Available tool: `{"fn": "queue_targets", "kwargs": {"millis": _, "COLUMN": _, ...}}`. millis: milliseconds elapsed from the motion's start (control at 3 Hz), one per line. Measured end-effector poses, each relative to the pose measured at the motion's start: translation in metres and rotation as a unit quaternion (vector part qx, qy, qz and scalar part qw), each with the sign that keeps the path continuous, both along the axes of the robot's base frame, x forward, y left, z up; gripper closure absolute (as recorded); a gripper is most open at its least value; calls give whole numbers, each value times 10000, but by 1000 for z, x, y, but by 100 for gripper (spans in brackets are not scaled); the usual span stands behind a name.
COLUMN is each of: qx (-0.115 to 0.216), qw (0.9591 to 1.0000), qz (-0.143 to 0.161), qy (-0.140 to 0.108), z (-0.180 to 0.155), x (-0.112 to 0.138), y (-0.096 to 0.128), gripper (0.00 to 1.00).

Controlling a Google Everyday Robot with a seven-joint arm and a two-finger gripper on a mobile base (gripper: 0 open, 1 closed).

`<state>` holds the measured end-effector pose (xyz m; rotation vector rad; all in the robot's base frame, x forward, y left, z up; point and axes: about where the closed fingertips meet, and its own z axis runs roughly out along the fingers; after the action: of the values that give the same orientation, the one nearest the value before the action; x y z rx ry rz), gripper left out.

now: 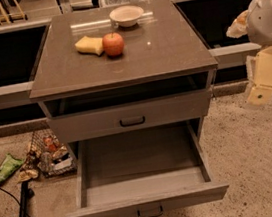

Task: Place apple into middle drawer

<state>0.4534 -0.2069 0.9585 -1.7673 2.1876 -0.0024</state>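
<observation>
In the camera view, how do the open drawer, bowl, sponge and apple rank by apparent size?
1. open drawer, largest
2. bowl
3. sponge and apple: look about alike, so unranked
The gripper hangs at the right edge.
</observation>
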Motion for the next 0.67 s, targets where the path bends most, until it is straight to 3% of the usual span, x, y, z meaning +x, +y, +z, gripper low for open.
{"fn": "queue_targets", "kwargs": {"millis": 333, "qx": 1, "qw": 10000, "qz": 2, "qy": -6, "z": 0, "x": 0, "y": 0, "gripper": 0}}
{"fn": "queue_targets", "kwargs": {"millis": 667, "qx": 315, "qw": 9994, "qz": 27, "qy": -154, "z": -1, "x": 22, "y": 4, "gripper": 0}}
